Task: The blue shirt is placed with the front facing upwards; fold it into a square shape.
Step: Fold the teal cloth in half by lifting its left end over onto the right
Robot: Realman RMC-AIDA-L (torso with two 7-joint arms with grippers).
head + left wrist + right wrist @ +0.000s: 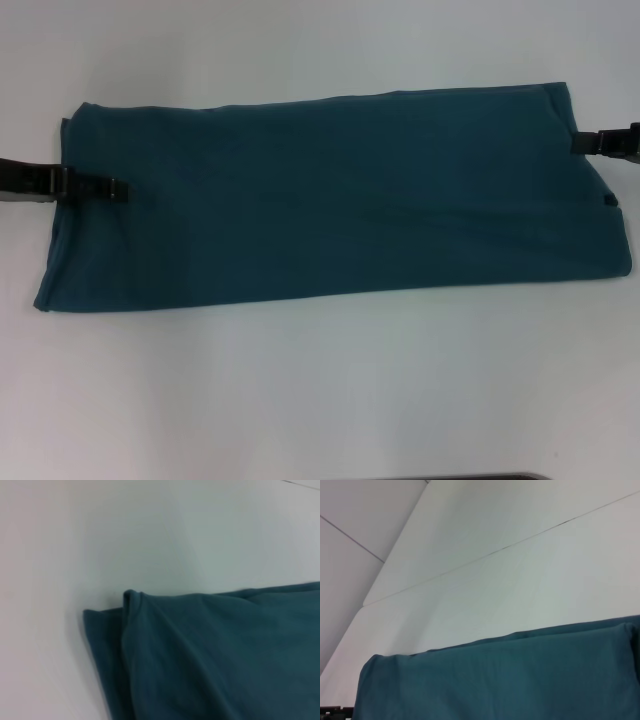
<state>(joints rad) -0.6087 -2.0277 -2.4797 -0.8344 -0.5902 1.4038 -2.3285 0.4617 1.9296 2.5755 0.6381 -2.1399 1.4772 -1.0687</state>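
Observation:
The blue shirt point(340, 195) lies flat on the white table as a long folded band, with only plain teal cloth facing up and no print showing. My left gripper point(112, 187) reaches in from the left and rests over the shirt's left end. At the shirt's upper right corner sits my right gripper point(590, 143), touching the edge. The left wrist view shows a folded, layered corner of the shirt point(210, 655). A long folded edge of the shirt point(510, 680) fills the lower part of the right wrist view.
White table point(320, 400) surrounds the shirt on all sides. A thin seam line point(520, 542) crosses the tabletop beyond the shirt, and the table's edge point(395, 555) runs past it.

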